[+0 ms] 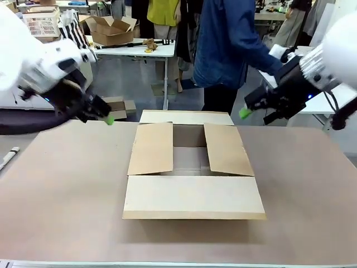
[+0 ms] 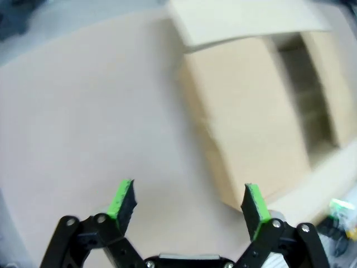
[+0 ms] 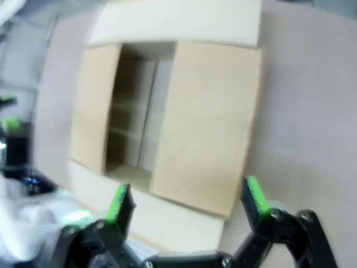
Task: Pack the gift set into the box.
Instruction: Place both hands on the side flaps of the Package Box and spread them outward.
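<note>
The box [image 1: 189,167] sits on the middle of the desk [image 1: 67,195], a little nearer the far edge than the near edge. Its 2 side flaps are folded in over the opening with a gap between them, while the near flap and the far flap lie spread outward. Through the gap a pale inner surface shows; the wrist views are too blurred to tell what is inside. The left gripper [image 1: 106,116] hangs above the far left part of the desk, apart from the box. In the left wrist view its 2 green pads [image 2: 124,196] stand wide apart with only bare desk between them, and the box lies off to one side. The right gripper [image 1: 245,113] hangs above the far right part of the desk, just beyond the box's far right corner and not touching it. In the right wrist view its jaws are also spread wide and hold nothing, above the box's flaps. A person in a blue jacket [image 1: 228,44] stands behind the far edge. A small white object [image 1: 8,156] lies at the left edge of the desk, too small to identify.
</note>
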Controlling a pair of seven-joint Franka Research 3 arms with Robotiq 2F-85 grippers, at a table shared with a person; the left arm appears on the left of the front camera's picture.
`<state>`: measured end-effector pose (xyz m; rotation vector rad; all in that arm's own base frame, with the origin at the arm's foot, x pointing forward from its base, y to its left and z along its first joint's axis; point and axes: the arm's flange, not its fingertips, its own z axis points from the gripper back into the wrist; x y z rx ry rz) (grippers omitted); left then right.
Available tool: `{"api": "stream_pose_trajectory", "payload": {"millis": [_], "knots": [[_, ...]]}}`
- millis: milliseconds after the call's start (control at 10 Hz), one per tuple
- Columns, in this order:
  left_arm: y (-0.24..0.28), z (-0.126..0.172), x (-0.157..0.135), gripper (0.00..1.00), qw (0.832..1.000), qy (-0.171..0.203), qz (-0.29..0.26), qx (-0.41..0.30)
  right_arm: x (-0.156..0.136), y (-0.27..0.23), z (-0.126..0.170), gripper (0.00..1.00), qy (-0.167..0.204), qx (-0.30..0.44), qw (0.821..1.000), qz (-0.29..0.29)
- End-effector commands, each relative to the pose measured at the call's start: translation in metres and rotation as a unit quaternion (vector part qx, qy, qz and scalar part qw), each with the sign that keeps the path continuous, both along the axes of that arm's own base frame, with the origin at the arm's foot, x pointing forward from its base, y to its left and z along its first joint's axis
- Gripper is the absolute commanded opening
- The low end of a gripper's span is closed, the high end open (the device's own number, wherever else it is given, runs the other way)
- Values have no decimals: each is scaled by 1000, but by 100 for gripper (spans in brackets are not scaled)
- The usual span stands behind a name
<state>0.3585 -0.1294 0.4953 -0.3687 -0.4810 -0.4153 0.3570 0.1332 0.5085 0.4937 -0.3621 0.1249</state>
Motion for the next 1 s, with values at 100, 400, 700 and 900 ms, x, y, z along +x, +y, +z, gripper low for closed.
{"api": "stream_pose_trajectory", "payload": {"millis": [100,400,700,900], "knots": [[64,22,14,100,956,147,-30,-252,2,-58,38,100,94,280,946,-132],[73,-2,40,100,895,244,6,-373,-18,-131,45,100,48,466,881,-70],[78,-12,49,100,859,264,74,-431,-9,-147,11,100,59,472,877,-67],[79,-10,50,100,878,246,115,-395,8,-127,-15,100,53,423,903,-46]]}}
